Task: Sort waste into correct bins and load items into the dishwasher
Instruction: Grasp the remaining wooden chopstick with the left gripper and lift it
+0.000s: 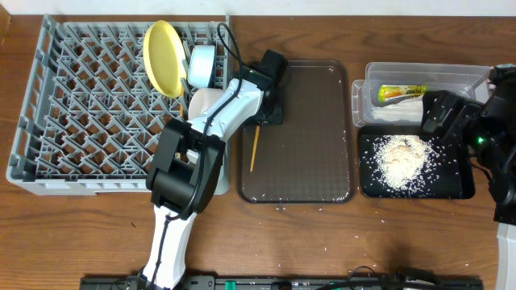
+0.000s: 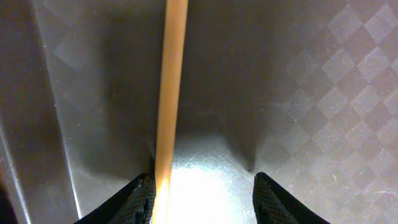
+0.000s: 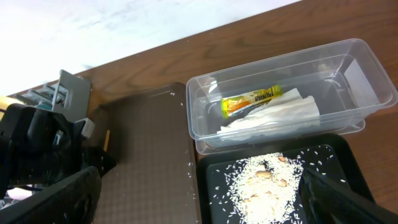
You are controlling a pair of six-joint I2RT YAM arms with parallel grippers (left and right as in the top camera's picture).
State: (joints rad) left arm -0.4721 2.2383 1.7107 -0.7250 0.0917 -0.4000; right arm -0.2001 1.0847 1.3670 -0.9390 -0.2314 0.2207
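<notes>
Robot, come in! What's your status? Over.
Left gripper open, low over brown tray, chopstick between its jaws, not pinched. Right gripper open above rice on black tray. Nothing blocking the chopstick. Over.

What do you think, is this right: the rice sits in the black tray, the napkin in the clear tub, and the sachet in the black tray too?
Not quite. The sachet lies in the clear tub with the napkin, not in the black tray; the right wrist view shows it. The rice is in the black tray, as you said.
</notes>
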